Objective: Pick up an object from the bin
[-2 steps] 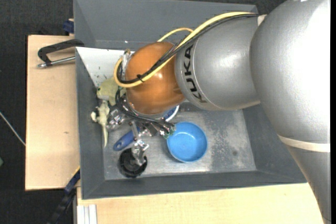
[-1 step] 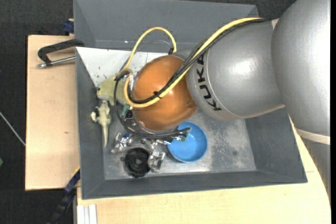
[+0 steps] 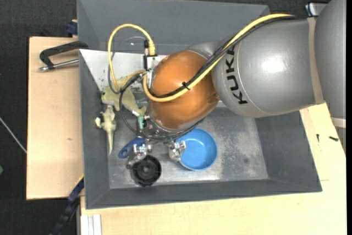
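Grey bin (image 3: 165,22), left side: cream toy animal (image 3: 108,121) lies far-to-near.

Grey bin (image 3: 258,135). Blue bowl (image 3: 199,156) sits on the floor by the near wall. Arm's orange cover (image 3: 179,91) hangs just above the bowl, overlapping its rim. Left of the bowl: black round cap (image 3: 146,169) and small blue piece (image 3: 131,147). Further left: cream toy lizard (image 3: 108,121). White sheet (image 3: 99,66) far up-left of the bowl.

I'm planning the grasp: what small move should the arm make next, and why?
Probably ease the gripper down a little: it hangs low in the bin between the blue bowl and a small blue piece, with the black round part just beside.
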Controlling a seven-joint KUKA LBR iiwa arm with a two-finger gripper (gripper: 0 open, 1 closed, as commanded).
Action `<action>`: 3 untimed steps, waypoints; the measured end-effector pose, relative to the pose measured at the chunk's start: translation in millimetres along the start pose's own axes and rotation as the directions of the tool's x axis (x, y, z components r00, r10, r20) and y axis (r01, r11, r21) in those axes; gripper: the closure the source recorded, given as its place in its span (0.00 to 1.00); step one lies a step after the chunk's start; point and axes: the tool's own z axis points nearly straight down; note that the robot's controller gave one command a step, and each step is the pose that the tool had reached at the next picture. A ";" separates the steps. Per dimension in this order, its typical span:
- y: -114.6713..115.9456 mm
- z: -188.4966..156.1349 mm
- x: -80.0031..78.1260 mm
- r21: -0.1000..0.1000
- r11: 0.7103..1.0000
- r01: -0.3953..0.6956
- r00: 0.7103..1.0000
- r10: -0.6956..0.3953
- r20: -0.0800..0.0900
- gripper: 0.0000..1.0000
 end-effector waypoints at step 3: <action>-4.6 27.3 -46.3 -0.001 0.968 0.253 0.968 -0.253 0.001 1.00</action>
